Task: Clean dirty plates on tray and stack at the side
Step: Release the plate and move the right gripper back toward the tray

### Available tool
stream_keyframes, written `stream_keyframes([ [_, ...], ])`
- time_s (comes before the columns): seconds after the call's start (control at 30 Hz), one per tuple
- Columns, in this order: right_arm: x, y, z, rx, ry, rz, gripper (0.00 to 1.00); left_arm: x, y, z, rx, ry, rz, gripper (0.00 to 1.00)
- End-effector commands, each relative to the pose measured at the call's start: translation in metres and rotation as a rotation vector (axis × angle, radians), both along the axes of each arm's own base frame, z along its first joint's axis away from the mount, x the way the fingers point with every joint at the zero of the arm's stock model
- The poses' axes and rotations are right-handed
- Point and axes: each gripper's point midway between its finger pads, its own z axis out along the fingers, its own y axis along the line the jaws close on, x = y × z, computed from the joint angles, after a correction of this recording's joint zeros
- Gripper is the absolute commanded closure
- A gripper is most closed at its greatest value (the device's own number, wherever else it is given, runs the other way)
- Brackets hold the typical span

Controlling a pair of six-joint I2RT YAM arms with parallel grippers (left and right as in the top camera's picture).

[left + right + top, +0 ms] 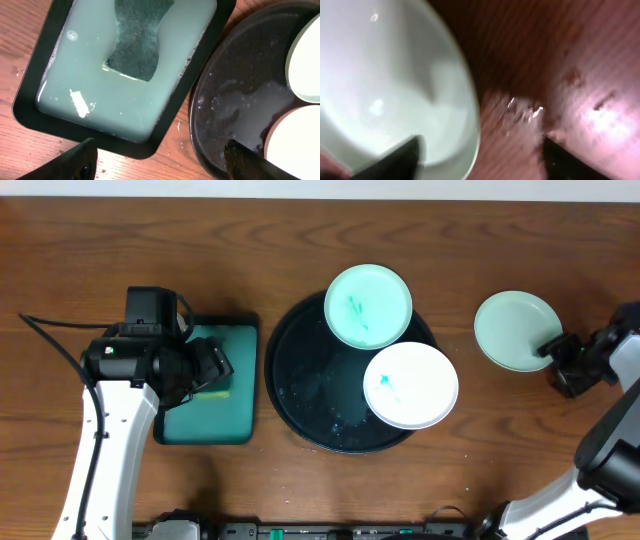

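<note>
The black tray (300,395) sits mid-table with wet smears on its bare floor. A mint plate (368,305) with a blue-green smear rests on its far rim. A white plate (410,385) with a small smear lies on its right side. A third mint plate (512,330) lies on the table to the right and looks free of smears. My right gripper (560,360) is open at that plate's near-right edge; in the right wrist view the gripper (480,160) straddles the plate's rim (465,120). My left gripper (212,370) hangs open and empty over the teal tray.
A rectangular teal tray (95,90) with a black rim holds pale soapy liquid and a dark green sponge (140,40). In the left wrist view the open fingers (160,162) frame bare wood between this tray and the black tray (240,100). Wet spots mark the wood (520,110) beside the right plate.
</note>
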Motion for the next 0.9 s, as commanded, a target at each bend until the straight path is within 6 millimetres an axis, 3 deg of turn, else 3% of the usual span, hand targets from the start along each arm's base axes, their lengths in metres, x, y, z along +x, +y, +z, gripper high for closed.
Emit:
stream_keyframes([
  [0.0,0.016,0.002,0.069,-0.086,-0.158,0.044,0.01,-0.001,0.002,0.0,0.009,0.001,0.012,0.19],
  [0.2,0.011,0.04,0.162,-0.207,-0.348,0.163,0.01,-0.001,0.002,0.0,0.009,0.001,0.012,0.19],
  [0.3,0.004,0.068,0.189,-0.225,-0.404,0.224,0.01,-0.001,0.002,0.0,0.009,0.001,0.012,0.19],
  [0.4,-0.002,0.102,0.205,-0.228,-0.439,0.329,0.01,-0.001,0.002,0.0,0.009,0.002,0.012,0.19],
  [0.57,-0.002,0.167,0.198,-0.228,-0.47,0.669,0.09,-0.002,0.002,0.0,0.009,0.006,0.012,0.19],
  [0.63,-0.004,0.196,0.186,-0.195,-0.479,0.82,0.23,-0.002,0.002,0.0,0.009,0.006,0.012,0.19],
  [0.77,0.005,0.228,0.161,-0.183,-0.469,0.99,0.22,-0.002,0.002,0.0,0.009,0.006,0.012,0.19],
  [0.87,0.035,0.237,0.139,-0.181,-0.48,0.998,0.06,-0.002,0.002,0.0,0.009,0.006,0.012,0.19],
])
